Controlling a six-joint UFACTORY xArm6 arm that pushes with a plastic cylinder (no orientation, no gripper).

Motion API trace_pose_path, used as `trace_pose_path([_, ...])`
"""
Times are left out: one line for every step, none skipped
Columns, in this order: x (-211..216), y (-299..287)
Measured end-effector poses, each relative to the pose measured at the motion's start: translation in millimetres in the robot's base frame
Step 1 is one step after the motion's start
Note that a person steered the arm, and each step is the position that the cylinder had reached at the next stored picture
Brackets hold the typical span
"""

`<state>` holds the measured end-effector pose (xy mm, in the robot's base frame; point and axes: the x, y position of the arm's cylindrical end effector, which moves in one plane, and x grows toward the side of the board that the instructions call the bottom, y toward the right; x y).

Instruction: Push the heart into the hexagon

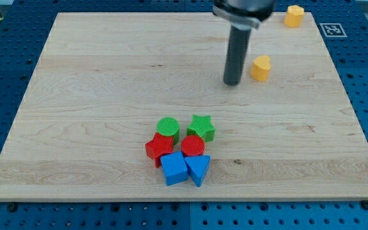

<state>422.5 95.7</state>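
Rod: straight, dark, matte cylinder coming down from a black mount at the view's top. My tip [232, 84] rests on the board just to the view's left of the yellow heart [260, 68], a narrow gap between them; whether they touch cannot be told. There are no jaws on this arm, only the rod, so nothing is held.

Yellow heart: small, smooth plastic block, notch on top, upper right part of the board.

Yellow hexagon [293, 15]: same plastic, flat-sided, near the board's top right corner, well apart from the heart, up and to the view's right of it. Bare wood lies between the two; no block stands in that line.

Cluster, low centre of the board, well apart from the tip, pieces packed close or touching:
- green cylinder [168, 126], ridged top;
- green star [201, 127], beside it to the right;
- red star [159, 147], below the green cylinder;
- red cylinder [192, 146], below the green star;
- blue cube [174, 168], bottom left;
- blue triangle [198, 169], bottom right.

Board [94, 96]: pale wood, visible grain, rectangular.

Surround: blue perforated table [363, 76] under the board; a black-and-white marker tag [332, 29] at the board's upper right.
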Motion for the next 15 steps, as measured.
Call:
trace_pose_path([9,33])
trace_pose_path([-9,34])
trace_pose_path([-35,32])
trace_pose_path([-56,46])
trace_pose_path([-70,68])
trace_pose_path([-79,93])
trace_pose_path([-93,113])
trace_pose_path([-113,124])
trace_pose_path([-128,124])
trace_pose_path([-144,124])
trace_pose_path([-145,133])
trace_pose_path([-143,149])
trace_pose_path([-142,167])
trace_pose_path([-142,185])
trace_pose_path([-149,185])
